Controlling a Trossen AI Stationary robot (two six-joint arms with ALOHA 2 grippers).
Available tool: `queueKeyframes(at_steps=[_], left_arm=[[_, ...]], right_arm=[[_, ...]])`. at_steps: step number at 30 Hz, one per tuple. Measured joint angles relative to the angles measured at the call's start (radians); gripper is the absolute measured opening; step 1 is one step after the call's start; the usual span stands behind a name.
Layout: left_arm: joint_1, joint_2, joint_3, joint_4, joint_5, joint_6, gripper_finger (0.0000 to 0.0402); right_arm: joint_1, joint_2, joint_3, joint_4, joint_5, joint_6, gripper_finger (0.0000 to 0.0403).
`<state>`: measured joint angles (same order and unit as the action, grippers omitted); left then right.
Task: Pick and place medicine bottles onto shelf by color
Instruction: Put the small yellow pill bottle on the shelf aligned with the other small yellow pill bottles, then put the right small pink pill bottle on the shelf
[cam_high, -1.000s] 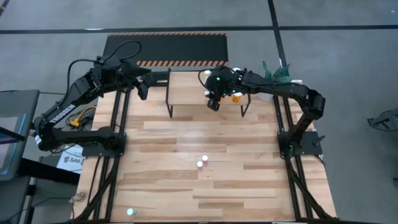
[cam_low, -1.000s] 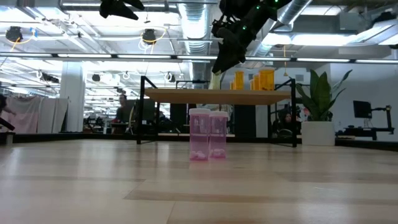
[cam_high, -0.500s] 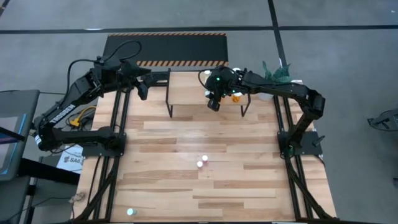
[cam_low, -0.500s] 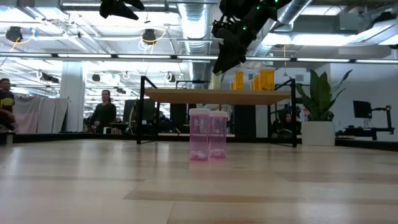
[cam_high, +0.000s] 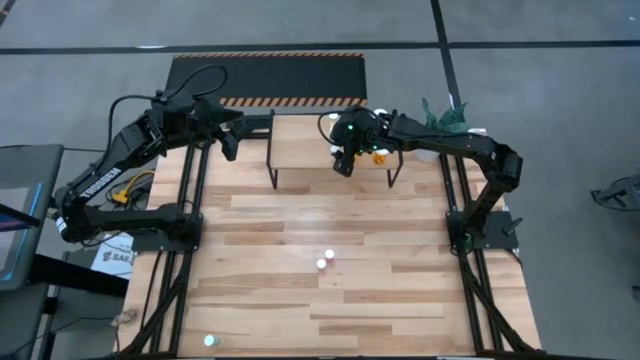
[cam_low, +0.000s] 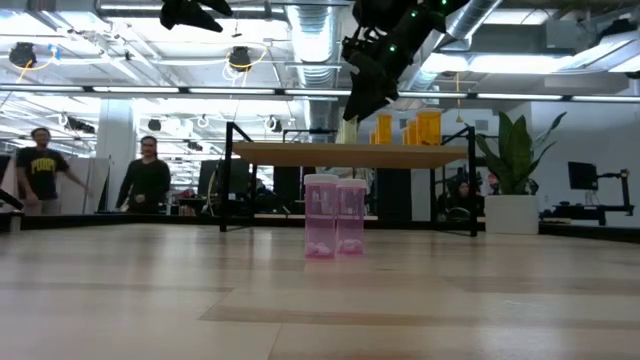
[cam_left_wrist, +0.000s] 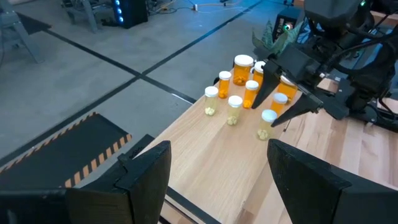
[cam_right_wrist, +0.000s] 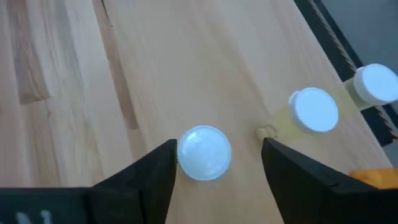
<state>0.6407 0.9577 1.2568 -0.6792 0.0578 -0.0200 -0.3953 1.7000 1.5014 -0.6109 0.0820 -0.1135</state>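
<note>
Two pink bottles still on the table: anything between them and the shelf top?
Nothing visible. The two pink bottles stand together mid-table, with bare planks up to the shelf. Its left part is free; bottles crowd the right end, where the right gripper hovers.

Pale smooth wood shelf (cam_left_wrist: 211, 149), glossy white-capped clear plastic bottles (cam_low: 336, 215)

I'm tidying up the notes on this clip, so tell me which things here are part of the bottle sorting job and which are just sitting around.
Part of the job:
- orange bottles on the shelf
- yellowish bottle between the right pincer's open fingers
- two pink bottles on the table
- left pincer, waiting by the shelf's left end

Lying about:
- potted plant
- striped black mat
</note>
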Motion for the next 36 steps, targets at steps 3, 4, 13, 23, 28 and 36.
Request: queueKeyframes(at_steps=[3, 4, 13, 23, 28, 36], left_arm=[[0.0, 0.0, 0.0, 0.0, 0.0, 0.0, 0.0254], [0.0, 0.0, 0.0, 0.0, 0.0, 0.0, 0.0254], [0.0, 0.0, 0.0, 0.0, 0.012, 0.0, 0.0254], [-0.001, 0.0, 0.0, -0.028, 0.174, -0.002, 0.0254], [-0.063, 0.024, 0.0, -0.035, 0.299, 0.005, 0.0254], [-0.363, 0.138, 0.0, -0.033, 0.271, -0.007, 0.0254]], right_arm=[[0.001, 0.0, 0.019, -0.003, 0.0, -0.003, 0.026], [0.003, 0.0, 0.026, -0.001, 0.0, -0.003, 0.0261], [0.008, 0.0, 0.149, -0.078, -0.018, -0.016, 0.0261], [0.133, 0.0, 0.449, -0.5, -0.138, 0.053, 0.0261], [0.282, -0.005, 0.533, -0.783, -0.18, 0.149, 0.026], [0.535, -0.102, 0.531, -0.821, -0.088, 0.36, 0.026]])
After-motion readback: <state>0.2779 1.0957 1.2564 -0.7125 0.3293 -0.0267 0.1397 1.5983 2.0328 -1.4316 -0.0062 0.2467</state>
